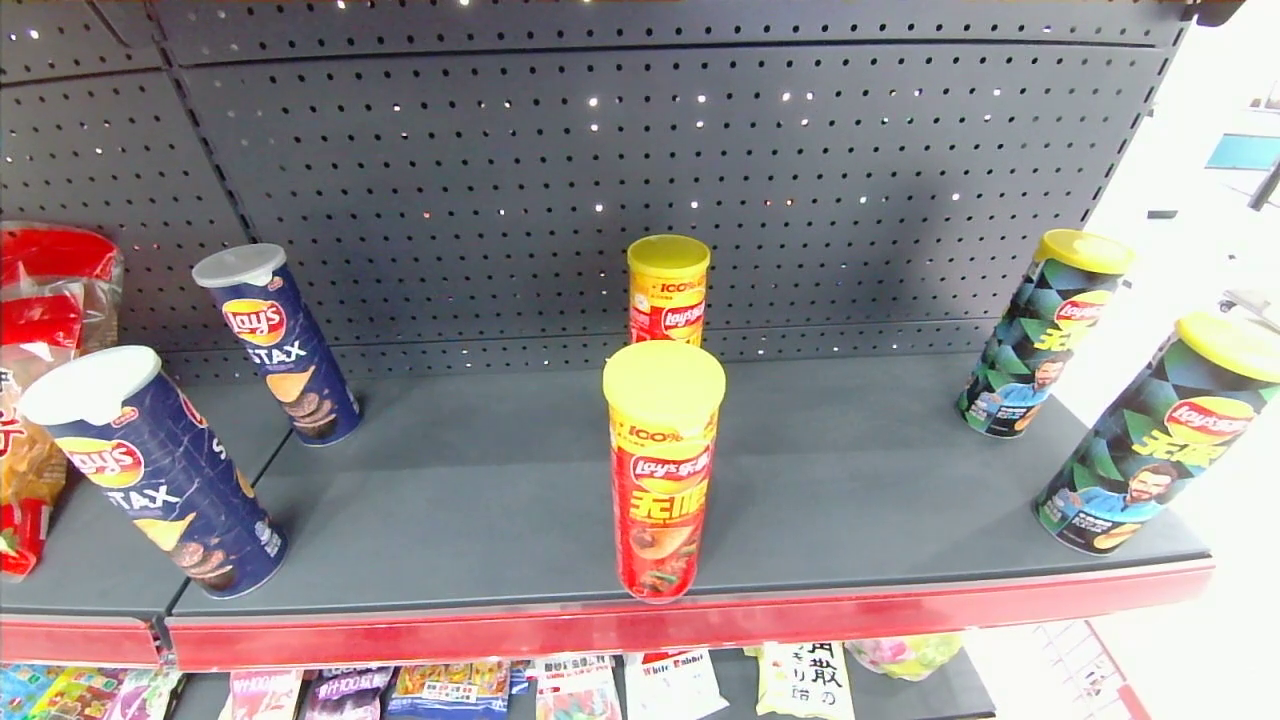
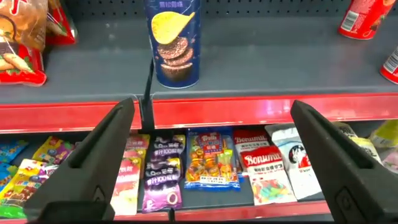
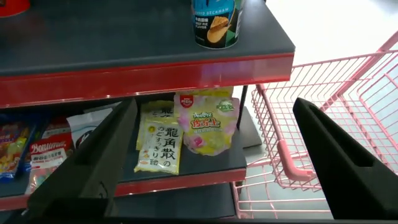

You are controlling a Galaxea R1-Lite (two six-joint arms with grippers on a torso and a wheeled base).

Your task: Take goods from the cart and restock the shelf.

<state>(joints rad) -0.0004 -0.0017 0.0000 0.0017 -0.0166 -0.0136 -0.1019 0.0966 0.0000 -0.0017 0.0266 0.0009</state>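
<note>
Currently, the shelf (image 1: 470, 500) spans the head view, its red front edge running along the lower frame.

1. Far left edge: red bags (image 1: 40, 330), cut off by the frame; the contents appear to be snacks.
2. Lower left: the front blue can (image 1: 150, 470) stands upright at the shelf's front edge.
3. Upper left: the rear blue can (image 1: 285, 350) stands near the pegboard (image 1: 600, 180).
4. Centre: the front red can (image 1: 662, 480), with a yellow lid, stands at the front edge. The rear red can (image 1: 668, 290) stands directly behind it, close to the pegboard.
5. Right: the rear green can (image 1: 1040, 340) stands toward the back. The front green can (image 1: 1150, 440) stands at the far right front corner.
6. Bottom edge: packets (image 1: 600, 690) lie on the tier below.

Left gripper (image 2: 212, 106): fingers spread wide, nothing between them. It faces the front blue can and the packets.

Right gripper (image 3: 216, 102): fingers spread wide, holding nothing. The pink wire cart (image 3: 348, 112) stands just beside the end of the shelving, lower than the front green can.
</note>
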